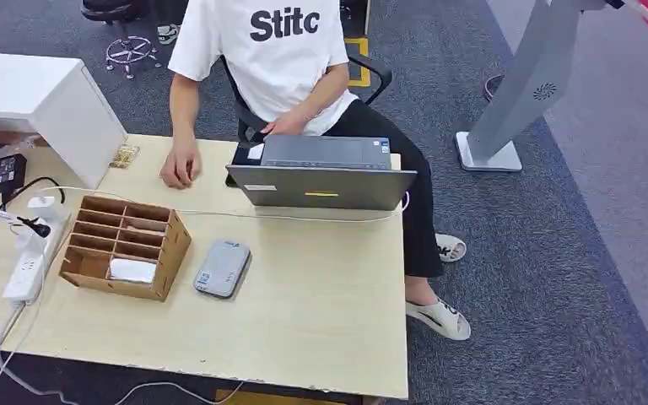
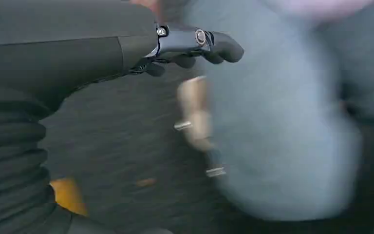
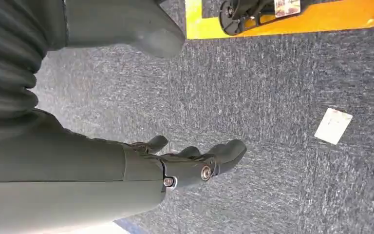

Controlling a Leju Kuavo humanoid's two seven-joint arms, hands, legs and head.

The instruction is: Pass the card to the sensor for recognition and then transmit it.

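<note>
Head view: wooden table [image 1: 321, 321] with a cardboard slotted organizer [image 1: 125, 246] on its left part, a white card [image 1: 132, 270] lying flat in the organizer's nearest compartment. Just beside the organizer, toward the middle of the table, sits a grey card reader [image 1: 222, 267], the likely sensor; nothing lies on it. Behind it is a grey laptop [image 1: 321, 173], and a seated person in a white T-shirt [image 1: 274, 42] rests a hand [image 1: 180, 171] on the far table edge. A white power strip [image 1: 32, 253] with cables is at the table's left.

Progress judgement: the card is in the organizer, apart from the reader, and neither robot hand has it. This fits either a stage where the card waits to be fetched and presented, or one where handling is over and a card sits back in its slot; one moment does not settle which.

Left wrist view: left hand [image 2: 195, 46] hangs over blurred dark floor, dark fingers [image 2: 224, 48] curled lightly inward, holding nothing. The blur suggests motion, direction unclear.

Right wrist view: right hand [image 3: 195, 163] hangs low over grey carpet [image 3: 282, 87], fingers apart and slightly bent, thumb [image 3: 158, 41] well clear of them, nothing held. A small white slip [image 3: 333, 126] lies on the carpet; what it is cannot be told.
</note>
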